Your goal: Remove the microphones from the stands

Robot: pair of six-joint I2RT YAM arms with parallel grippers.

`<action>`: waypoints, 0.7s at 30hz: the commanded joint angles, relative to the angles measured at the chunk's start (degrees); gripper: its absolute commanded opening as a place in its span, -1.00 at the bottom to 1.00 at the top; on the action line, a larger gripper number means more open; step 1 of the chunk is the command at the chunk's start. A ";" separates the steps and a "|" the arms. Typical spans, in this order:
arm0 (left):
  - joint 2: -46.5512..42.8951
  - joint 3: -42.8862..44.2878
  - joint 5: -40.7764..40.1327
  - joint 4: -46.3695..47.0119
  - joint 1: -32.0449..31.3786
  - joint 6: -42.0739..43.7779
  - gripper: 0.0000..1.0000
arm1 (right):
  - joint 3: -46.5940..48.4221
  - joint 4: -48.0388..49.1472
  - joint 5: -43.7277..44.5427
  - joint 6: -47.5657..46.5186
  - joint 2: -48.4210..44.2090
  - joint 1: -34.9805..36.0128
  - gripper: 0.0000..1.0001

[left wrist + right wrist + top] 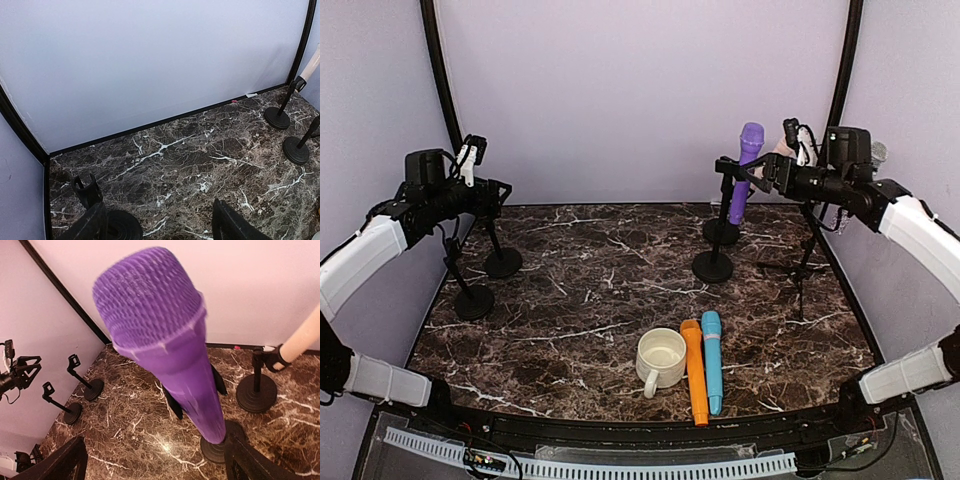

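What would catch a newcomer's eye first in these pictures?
The purple microphone, upright in its stand at the far right of the marble table, with the right gripper open on either side of it; in the right wrist view it fills the frame. Next, near the front edge, a cream mug with an orange microphone and a blue microphone lying side by side to its right.

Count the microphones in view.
4: purple microphone on the near right stand, cream microphone on the rear stand, orange microphone and teal microphone lying beside the cup. A grey head behind the right arm may be a fifth.
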 commanded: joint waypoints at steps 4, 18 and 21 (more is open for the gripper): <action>-1.57 -0.80 0.17 2.03 -0.34 1.56 0.47 | 6.40 2.57 -4.67 -10.41 5.30 -1.50 0.89; -0.69 -1.39 0.43 2.57 -0.40 2.01 0.46 | 5.60 5.96 -4.94 -17.12 8.87 -2.77 0.65; -0.24 -1.31 0.40 2.47 -0.47 1.98 0.47 | 5.42 6.79 -3.92 -18.26 9.36 -2.77 0.61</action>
